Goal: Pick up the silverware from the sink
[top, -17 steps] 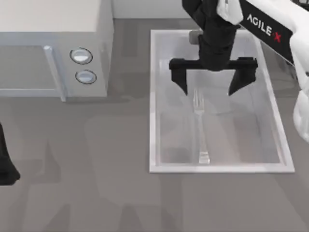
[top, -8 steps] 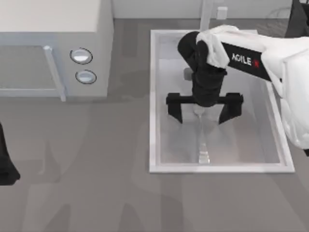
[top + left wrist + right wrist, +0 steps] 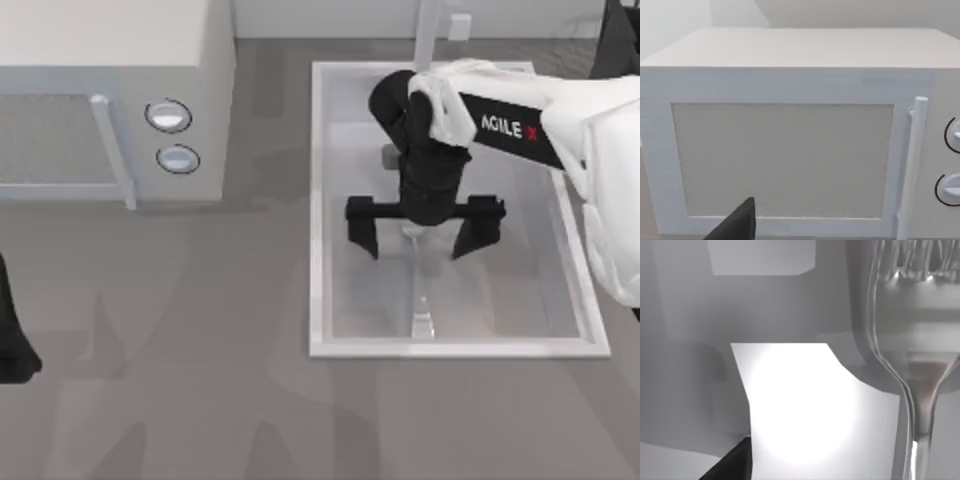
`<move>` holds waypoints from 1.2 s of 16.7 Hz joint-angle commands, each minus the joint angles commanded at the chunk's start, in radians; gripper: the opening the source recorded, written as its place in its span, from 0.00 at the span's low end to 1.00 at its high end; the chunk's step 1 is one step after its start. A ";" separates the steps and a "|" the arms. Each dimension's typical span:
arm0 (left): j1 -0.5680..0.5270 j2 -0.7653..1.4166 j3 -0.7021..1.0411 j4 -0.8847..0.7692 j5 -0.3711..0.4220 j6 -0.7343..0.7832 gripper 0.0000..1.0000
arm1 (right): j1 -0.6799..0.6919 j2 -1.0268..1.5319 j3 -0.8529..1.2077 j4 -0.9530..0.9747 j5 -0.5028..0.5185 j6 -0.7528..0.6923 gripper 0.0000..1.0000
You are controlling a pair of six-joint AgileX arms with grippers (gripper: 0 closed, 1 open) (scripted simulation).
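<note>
Right tool (image 3: 424,232) down in sink (image 3: 318,200), fingers spread wide astride fork (image 3: 421,310); not gripped, lift remains.

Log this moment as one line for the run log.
right gripper: open, down in sink, straddling fork | fork: flat on basin floor, not gripped | left arm: parked at table's left edge, facing microwave

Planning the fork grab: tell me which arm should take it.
Right. The right gripper hangs open inside the sink, its fingers straddling the fork near its head. The left gripper sits parked at the table's left edge, facing the microwave.
</note>
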State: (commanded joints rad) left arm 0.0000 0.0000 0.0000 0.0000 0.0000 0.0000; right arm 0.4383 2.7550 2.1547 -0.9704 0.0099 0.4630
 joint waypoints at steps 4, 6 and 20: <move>0.000 0.000 0.000 0.000 0.000 0.000 1.00 | 0.000 0.000 0.000 0.000 0.000 0.000 0.62; 0.000 0.000 0.000 0.000 0.000 0.000 1.00 | 0.000 0.000 0.000 0.000 0.000 0.000 0.47; 0.000 0.000 0.000 0.000 0.000 0.000 1.00 | 0.000 0.000 0.000 0.000 0.000 0.000 0.00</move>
State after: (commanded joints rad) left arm 0.0000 0.0000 0.0000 0.0000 0.0000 0.0000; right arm 0.4383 2.7550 2.1547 -0.9704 0.0099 0.4630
